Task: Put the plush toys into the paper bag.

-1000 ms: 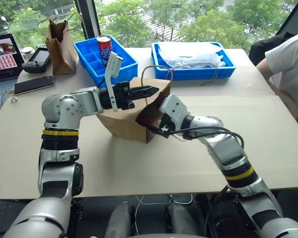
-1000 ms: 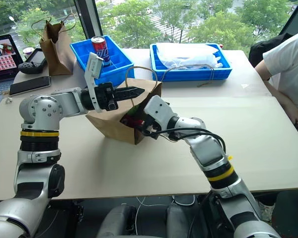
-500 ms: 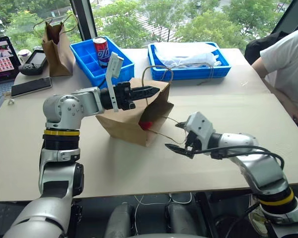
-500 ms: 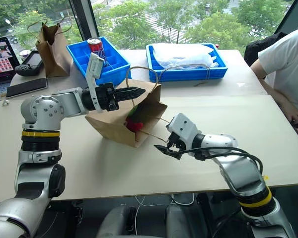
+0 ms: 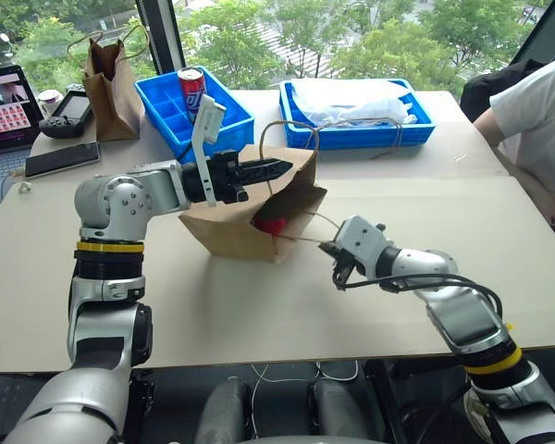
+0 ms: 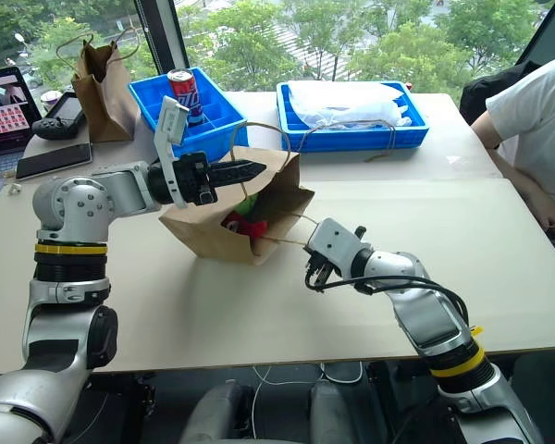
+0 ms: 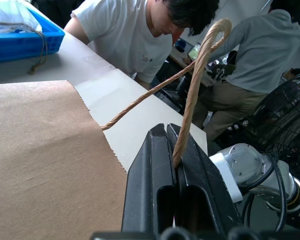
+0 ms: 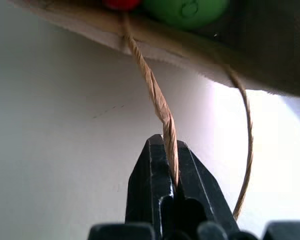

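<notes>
Both your claws are pinched on twine: left claw (image 5: 276, 167) on the upper handle, right claw (image 6: 313, 274) on the lower. The paper bag (image 5: 231, 227) lies tipped on the table (image 5: 259, 305), plush toys (image 6: 240, 220) at its mouth. Pull unevenly and they could roll out.

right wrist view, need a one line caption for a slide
Right hand shut on the paper bag's twine handle, with the green plush toy and red plush toy inside.
</notes>
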Motion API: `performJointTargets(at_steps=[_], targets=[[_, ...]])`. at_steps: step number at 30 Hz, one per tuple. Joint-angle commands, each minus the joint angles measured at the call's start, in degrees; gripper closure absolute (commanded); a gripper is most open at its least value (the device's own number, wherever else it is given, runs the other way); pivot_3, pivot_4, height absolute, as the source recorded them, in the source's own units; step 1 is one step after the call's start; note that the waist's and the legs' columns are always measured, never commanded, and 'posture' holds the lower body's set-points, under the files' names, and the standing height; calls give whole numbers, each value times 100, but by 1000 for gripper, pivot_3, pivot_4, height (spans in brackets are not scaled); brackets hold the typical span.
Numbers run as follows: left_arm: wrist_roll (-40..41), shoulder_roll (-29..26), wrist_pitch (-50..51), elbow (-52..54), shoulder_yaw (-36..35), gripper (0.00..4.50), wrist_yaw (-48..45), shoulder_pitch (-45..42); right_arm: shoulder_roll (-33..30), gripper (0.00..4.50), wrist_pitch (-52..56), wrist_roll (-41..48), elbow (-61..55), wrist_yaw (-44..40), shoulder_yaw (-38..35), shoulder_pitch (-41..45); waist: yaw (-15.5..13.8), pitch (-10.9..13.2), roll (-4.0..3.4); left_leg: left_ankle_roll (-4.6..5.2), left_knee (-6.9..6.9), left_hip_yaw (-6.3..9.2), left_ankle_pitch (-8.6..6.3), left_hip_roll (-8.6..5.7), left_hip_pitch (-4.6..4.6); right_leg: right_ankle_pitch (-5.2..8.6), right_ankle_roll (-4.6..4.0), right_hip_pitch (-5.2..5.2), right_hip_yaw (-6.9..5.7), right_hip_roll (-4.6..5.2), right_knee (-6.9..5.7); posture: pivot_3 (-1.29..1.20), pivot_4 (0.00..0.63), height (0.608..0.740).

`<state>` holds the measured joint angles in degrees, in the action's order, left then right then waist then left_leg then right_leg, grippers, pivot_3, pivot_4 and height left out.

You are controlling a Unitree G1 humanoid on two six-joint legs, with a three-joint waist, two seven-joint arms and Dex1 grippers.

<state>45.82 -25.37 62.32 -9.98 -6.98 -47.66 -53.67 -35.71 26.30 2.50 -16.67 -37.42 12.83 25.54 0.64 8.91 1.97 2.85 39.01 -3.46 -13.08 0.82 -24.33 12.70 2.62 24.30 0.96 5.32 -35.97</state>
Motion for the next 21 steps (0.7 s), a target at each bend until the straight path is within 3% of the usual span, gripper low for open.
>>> performJointTargets(at_steps=[1,8,15,21], targets=[[-39,-51,-329,-79,-263,4500,79,-449,-134,4486,-359,63,-112,90,-743,877,-1,0,0,0,0,1,1,0,0,0,0,0,0,0,0,0,150,740],[-237,48,-775,-384,-314,4500,135,-702,-191,4486,-328,45,-33,-114,-798,1794,-7,0,0,2,-9,1,-1,0,1,0,0,-3,-6,1,4,0,150,740],[-376,98,-941,-366,-245,4500,157,-534,-272,4486,-40,-11,-394,-376,-606,1805,-6,0,0,6,-7,-1,-3,-1,-12,-1,1,-2,-7,6,-2,0,150,740],[-703,-166,-928,-207,117,4500,26,-324,-273,4486,1012,485,-1068,-790,-407,1577,0,0,0,6,-7,0,-3,2,-9,-1,1,-2,-7,3,-5,0,150,740]])
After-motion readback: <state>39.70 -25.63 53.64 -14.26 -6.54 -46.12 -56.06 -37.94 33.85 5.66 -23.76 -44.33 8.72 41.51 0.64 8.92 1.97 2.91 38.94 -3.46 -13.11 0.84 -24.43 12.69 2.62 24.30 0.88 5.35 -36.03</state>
